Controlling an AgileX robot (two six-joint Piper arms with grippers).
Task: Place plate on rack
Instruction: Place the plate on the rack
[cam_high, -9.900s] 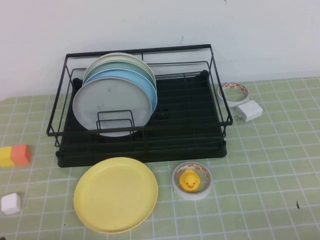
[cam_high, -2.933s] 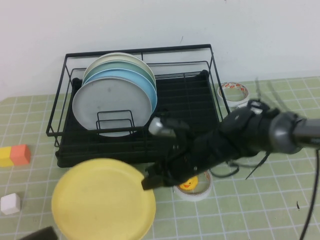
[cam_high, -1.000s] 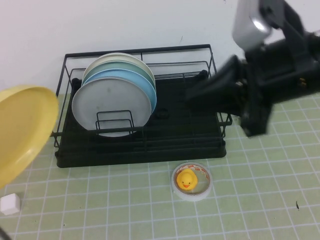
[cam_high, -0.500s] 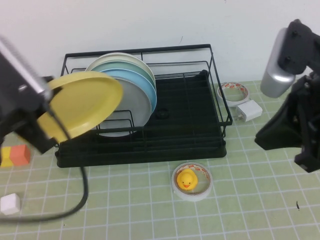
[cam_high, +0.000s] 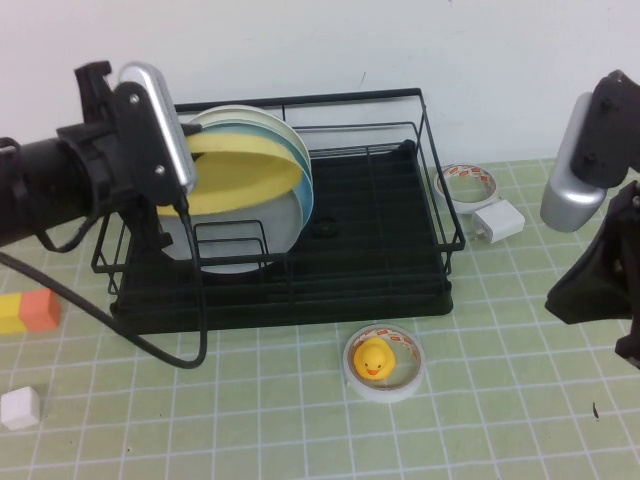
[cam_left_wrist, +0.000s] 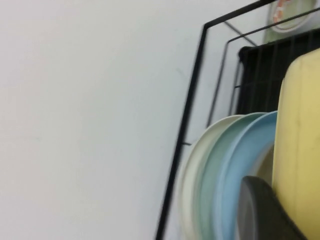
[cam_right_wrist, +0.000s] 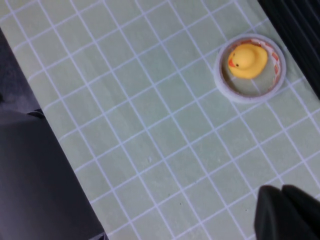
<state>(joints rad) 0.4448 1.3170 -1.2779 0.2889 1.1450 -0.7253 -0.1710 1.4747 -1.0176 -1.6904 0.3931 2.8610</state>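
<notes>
A plain white wall backs a table (cam_high: 520, 400) covered in a pale green cloth with a white grid. The plate (cam_high: 245, 178), round, smooth and pale yellow with a shallow raised rim, is held off the table above the left half of the rack (cam_high: 350, 250), tilted with its rim toward the standing plates, probably so it can be eased upright into a free slot in front of them. The left gripper (cam_high: 180, 185) is clenched on the plate's near edge; in the left wrist view one dark finger (cam_left_wrist: 260, 210) lies against the yellow rim. Just behind stand a light blue plate (cam_high: 305, 185), a greenish one and a cream one, all leaning in the slots, with a grey-white plate (cam_high: 235, 235) at the front, below the yellow one. The rack is black wire, rectangular, on a black tray base at the table's back edge.

The right gripper (cam_right_wrist: 287, 212) hangs over the table near its right edge, closed and holding nothing. A yellow rubber duck (cam_high: 378, 360) sits inside a tape roll (cam_high: 384, 380) just before the rack's front rail.
</notes>
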